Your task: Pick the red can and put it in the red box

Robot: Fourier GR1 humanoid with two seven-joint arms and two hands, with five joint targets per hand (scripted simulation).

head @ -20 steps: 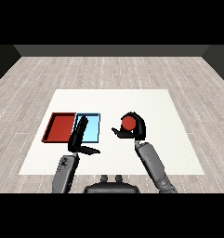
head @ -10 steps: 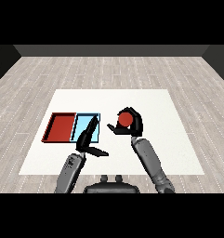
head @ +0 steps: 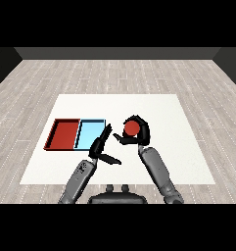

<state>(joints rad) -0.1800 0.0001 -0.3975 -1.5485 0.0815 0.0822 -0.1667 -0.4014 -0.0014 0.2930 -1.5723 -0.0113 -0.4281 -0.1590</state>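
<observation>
The small round red can [head: 131,128] was sitting in the right hand [head: 137,134], black fingers and thumb curled right around it, so only the red top really showed. Using the light blue rectangular tray [head: 91,134] as the reference point: the can was off to that tray's right side, well clear of its edge, and not over either tray. Couldn't tell if the can was lifted off the white worktop [head: 168,117] or just resting on it, the fingers hid the bottom.

The left hand [head: 101,148] was between the can and the light blue tray, right at that tray's near right corner, with its fingertips overlapping the tray's right edge. Its fingers were straight and stretched up, thumb sticking out to the side, holding nothing. It wasn't touching the can, there was a gap between the two hands.

The red rectangular tray [head: 65,134] was on the far side of the light blue tray from the can, touching it along one long edge, so side by side. Both trays looked flat and shallow with low rims. The two grey forearms came in from the near edge of the worktop, only the left one below the light blue tray.
</observation>
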